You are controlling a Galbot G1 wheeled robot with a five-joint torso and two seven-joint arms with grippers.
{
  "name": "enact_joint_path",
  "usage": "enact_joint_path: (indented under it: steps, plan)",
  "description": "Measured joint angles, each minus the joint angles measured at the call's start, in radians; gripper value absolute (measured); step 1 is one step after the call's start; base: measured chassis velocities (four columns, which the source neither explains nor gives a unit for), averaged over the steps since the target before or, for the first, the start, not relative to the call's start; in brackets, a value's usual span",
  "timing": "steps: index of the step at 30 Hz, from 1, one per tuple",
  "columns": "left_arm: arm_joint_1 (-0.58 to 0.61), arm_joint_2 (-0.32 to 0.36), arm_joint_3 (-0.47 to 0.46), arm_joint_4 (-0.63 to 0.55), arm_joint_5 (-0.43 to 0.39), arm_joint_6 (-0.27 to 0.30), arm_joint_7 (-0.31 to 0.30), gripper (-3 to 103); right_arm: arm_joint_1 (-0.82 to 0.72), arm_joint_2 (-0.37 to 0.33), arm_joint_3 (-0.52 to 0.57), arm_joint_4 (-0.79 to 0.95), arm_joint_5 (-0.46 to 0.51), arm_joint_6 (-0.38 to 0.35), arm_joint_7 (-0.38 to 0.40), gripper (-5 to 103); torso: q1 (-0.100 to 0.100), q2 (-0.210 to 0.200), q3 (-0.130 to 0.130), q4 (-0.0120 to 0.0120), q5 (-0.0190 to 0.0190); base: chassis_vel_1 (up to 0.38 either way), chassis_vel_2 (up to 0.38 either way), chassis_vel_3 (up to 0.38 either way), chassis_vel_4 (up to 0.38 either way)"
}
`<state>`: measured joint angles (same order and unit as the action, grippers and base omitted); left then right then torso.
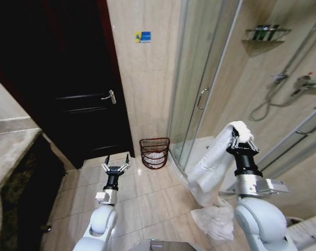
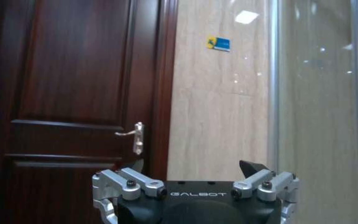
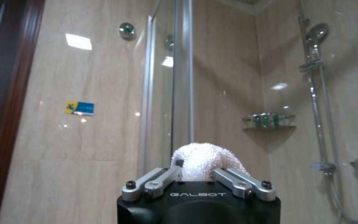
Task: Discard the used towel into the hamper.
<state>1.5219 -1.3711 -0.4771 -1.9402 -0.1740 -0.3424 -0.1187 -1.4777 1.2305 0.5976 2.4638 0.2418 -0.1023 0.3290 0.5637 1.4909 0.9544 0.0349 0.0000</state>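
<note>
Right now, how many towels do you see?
2: one white towel hangs from the right gripper, raised beside the shower glass, and another lies crumpled on the floor. The hamper by the wall holds something pale, too unclear to identify.

White towel (image 1: 212, 162) aloft; hamper (image 1: 154, 152) upright

The floor (image 1: 147, 196) is laid with large, pale beige, glossy square tiles divided by thin grout lines. On it, against the beige tiled wall between the dark wooden door and the glass shower enclosure, stands the hamper (image 1: 154, 152), a small round open-top basket of dark reddish-brown wire with see-through ribbed sides. Something pale shows through its ribs near the bottom, though what it is cannot be told.
</note>
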Motion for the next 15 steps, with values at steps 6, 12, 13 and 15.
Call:
enact_joint_path:
  steps: [6,12,13,15]
  plan:
    - [-0.004,0.002,0.002,0.003,0.000,-0.002,-0.021,100,0.003,0.001,-0.004,0.001,0.000,-0.002,-0.006,3,0.017,0.038,0.020,0.0006,0.0001,0.074,0.073,0.027,0.033]
    - [-0.008,0.003,0.018,0.012,0.000,-0.024,-0.033,100,0.034,-0.022,-0.006,0.002,0.031,-0.023,-0.012,3,0.022,0.049,0.027,-0.0001,0.0000,0.024,0.016,-0.001,0.008]
    - [-0.007,0.004,0.019,0.010,0.000,-0.023,-0.033,100,0.051,-0.035,-0.005,-0.002,0.048,-0.031,-0.012,3,0.022,0.050,0.027,0.0001,-0.0001,0.000,0.000,0.000,0.000]
    - [-0.007,0.004,0.020,0.009,0.000,-0.023,-0.033,100,0.061,-0.042,-0.004,-0.005,0.055,-0.035,-0.012,3,0.022,0.050,0.027,0.0000,0.0001,0.000,0.000,0.000,0.000]
